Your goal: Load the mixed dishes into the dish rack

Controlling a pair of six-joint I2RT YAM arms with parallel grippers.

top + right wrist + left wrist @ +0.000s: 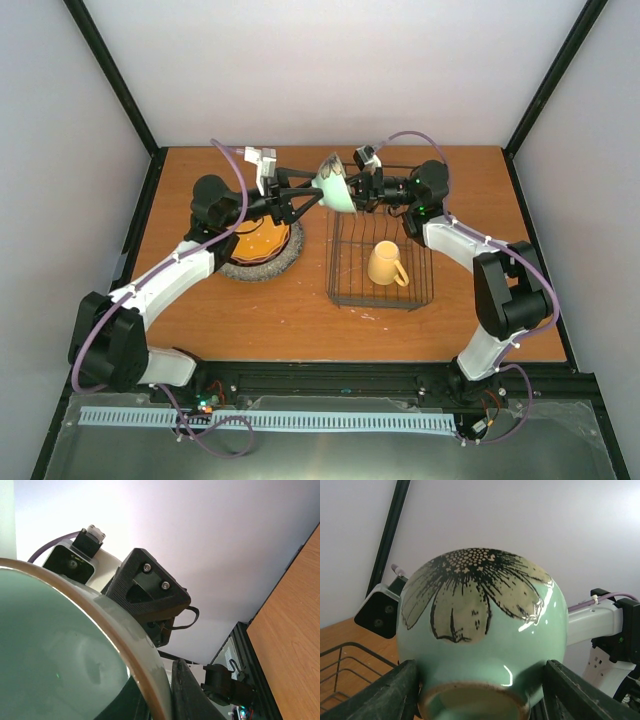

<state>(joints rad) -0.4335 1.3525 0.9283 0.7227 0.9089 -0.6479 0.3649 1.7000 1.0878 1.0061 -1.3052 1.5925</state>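
- Glossy pale green bowl [335, 187] with a black flower print and a bare foot ring, in the air over the far edge of the black wire dish rack [345, 285].
- Left hand [310, 197] holds its fingers part open around its base; right hand [360, 192] pinches its rim.
- Smooth yellow mug [386, 263] lies inside the rack.

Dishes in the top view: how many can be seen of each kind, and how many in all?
mug: 1
bowl: 1
plates: 2, an orange plate on a grey plate
Total: 4
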